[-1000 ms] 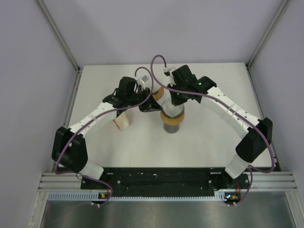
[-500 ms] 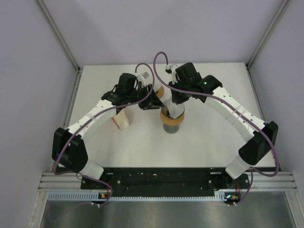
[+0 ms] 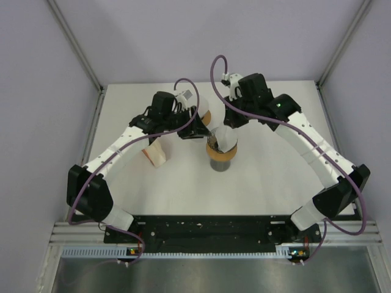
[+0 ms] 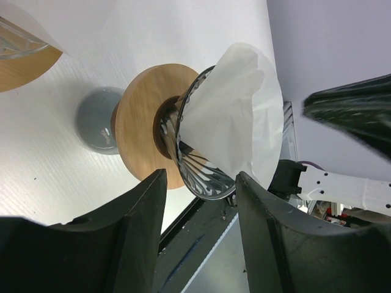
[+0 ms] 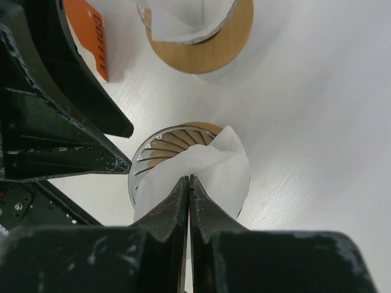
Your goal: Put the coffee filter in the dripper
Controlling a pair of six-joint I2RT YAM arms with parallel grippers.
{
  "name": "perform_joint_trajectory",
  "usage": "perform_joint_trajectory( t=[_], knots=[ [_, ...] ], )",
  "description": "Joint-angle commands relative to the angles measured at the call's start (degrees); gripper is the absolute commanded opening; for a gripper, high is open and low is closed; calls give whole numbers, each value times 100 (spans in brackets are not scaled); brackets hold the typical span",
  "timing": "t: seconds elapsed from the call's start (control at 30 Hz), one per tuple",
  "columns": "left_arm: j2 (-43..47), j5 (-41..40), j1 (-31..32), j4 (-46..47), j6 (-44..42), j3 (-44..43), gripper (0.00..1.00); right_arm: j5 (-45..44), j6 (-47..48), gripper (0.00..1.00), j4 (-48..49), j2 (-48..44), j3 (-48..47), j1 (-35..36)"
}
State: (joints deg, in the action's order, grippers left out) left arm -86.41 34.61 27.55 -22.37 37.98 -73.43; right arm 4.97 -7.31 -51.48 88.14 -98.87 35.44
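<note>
- A packet of filters point(image 3: 155, 154) lies on the bench point(image 3: 269, 177), back from the left pincer point(image 4: 203, 175) and under its arm.
- The dripper point(image 4: 183, 152) stands just ahead of the left pincer, a ribbed glass cone on a wooden collar point(image 4: 143, 119) over a grey cup point(image 4: 95, 119).
- The coffee filter point(image 4: 235, 116) sits in the cone, its top edge above the rim.
- The left pincer gapes wide and grips nothing; the dripper shows between its fingers, untouched.
- The right pincer point(image 5: 188, 180) hangs over the dripper, fingers pressed together with nothing between them, and the filter lies just below its tips.
- A second dripper point(image 5: 227, 49) stands beyond the right pincer's tips.
</note>
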Motion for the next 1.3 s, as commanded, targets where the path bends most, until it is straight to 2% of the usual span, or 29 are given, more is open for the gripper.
perform_joint_trajectory(
  t=[0.0,0.1,0.33,0.6,0.77,0.93,1.03,1.2,1.23,1.27],
  knots=[
    [37,-86,22,-30,-168,-409,55,339,-183,0,130,-95,490,68],
    [28,-69,13,-48,-107,-392,60,-57,-271,0,165,71,719,313],
    [28,-104,31,83,-18,-23,73,-207,-411,0,314,756,834,604],
    [-60,-191,136,163,-10,162,72,-137,-455,0,569,1109,1159,596],
    [-235,-463,215,-39,-150,13,63,39,-499,0,824,1056,1458,534],
    [-385,-639,277,-285,-273,-137,46,109,-464,0,877,1100,1529,534],
    [-324,-859,277,-391,-361,-137,31,162,-429,0,877,1013,1467,499],
    [-218,-939,277,-391,-396,-198,15,363,88,0,789,723,950,490],
    [-218,-947,268,-408,-396,-207,12,416,194,2,772,670,853,490],
    [-218,-947,268,-417,-388,-198,10,443,325,7,754,617,756,490]
  ],
)
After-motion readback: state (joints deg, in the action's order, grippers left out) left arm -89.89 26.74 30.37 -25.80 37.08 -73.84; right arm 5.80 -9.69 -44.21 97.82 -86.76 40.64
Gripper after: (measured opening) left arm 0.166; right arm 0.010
